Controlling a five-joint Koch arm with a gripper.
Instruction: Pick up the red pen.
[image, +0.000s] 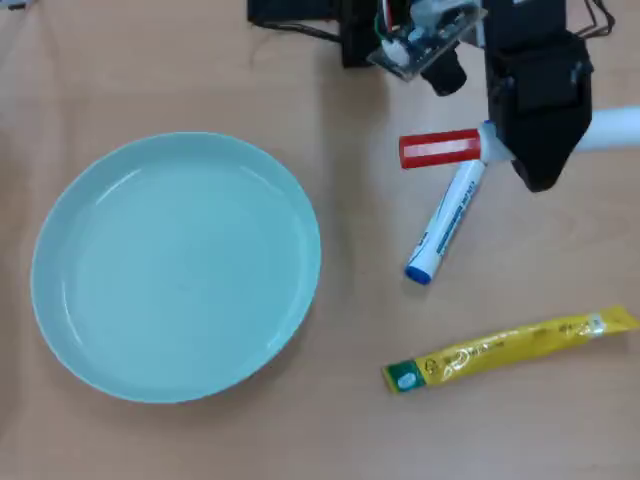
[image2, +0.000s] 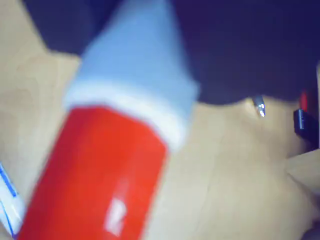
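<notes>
A wooden table (image: 200, 60) seen from above. The landmark is a large pale turquoise plate (image: 178, 265). To the plate's right in the overhead view is the red pen (image: 440, 148), a white marker with its red cap pointing towards the plate. The black gripper (image: 535, 165) sits over the middle of the pen's barrel, whose far white end sticks out beyond it. The jaws are clamped on the pen. A white marker with a blue cap (image: 446, 222) slants down from beside the red pen, farther from the plate's top edge. A yellow sachet with a green end (image: 510, 348) lies to the right of the plate's bottom. The wrist view shows the red cap (image2: 100, 175), blurred and very close.
</notes>
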